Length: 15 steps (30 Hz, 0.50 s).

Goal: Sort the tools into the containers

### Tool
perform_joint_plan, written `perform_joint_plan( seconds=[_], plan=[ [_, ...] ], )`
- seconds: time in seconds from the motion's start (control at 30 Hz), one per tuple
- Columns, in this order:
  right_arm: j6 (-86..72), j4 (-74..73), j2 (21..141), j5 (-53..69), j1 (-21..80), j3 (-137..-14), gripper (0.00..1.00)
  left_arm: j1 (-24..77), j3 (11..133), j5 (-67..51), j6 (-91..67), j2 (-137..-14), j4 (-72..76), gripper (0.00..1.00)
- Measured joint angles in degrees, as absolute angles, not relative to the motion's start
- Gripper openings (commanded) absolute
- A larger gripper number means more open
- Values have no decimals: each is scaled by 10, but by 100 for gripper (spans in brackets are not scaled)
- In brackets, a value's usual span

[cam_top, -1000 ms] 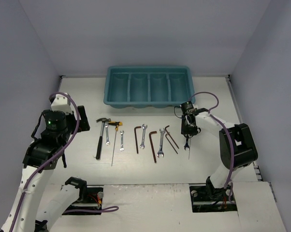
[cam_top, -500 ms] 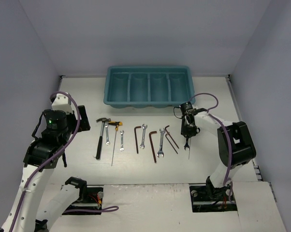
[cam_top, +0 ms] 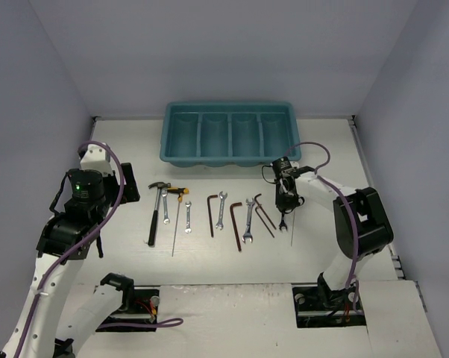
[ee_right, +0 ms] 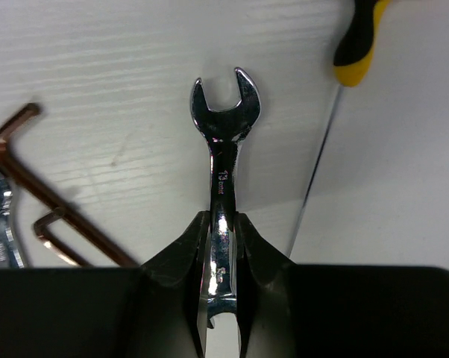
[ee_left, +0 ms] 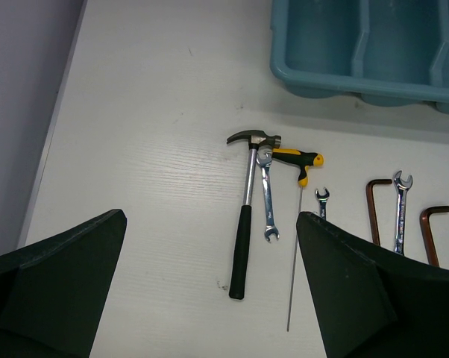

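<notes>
Right gripper point(ee_right: 223, 227): clamped on open-end wrench point(ee_right: 226, 142) shank.
T-handle driver point(ee_right: 356, 41): just beside the claw.
Left gripper point(ee_left: 211, 224): jaws held wide apart.

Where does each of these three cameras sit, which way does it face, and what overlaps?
Top external: overhead, behind the robot, looking down on tray and tools; left arm and right arm show.
Left wrist: raised on the left arm, facing down at hammer and tray corner; open left gripper frames it.
Right wrist: low over the table, facing the wrench pinched in the right gripper.
Shared: hammer, in top and left-wrist views.
</notes>
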State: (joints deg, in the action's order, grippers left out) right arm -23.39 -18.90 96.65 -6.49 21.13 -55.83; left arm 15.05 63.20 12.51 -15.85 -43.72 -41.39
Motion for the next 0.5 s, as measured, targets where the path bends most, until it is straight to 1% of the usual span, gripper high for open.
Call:
perform_joint_plan(
  seconds=[0.13,0.23,0.4,0.5],
  plan=[
    [-221,-207,946,-64,224,-607,0,150,632,122,-159,-437,-414,97],
    [-200,-215,925,-67,225,-682,0,150,632,122,-159,-438,-414,97],
    [-149,-214,935,-78,223,-846,0,150,632,122,-159,-439,-415,97],
    [-115,-220,978,-86,215,-964,0,150,632,122,-159,-441,-416,97]
  ],
)
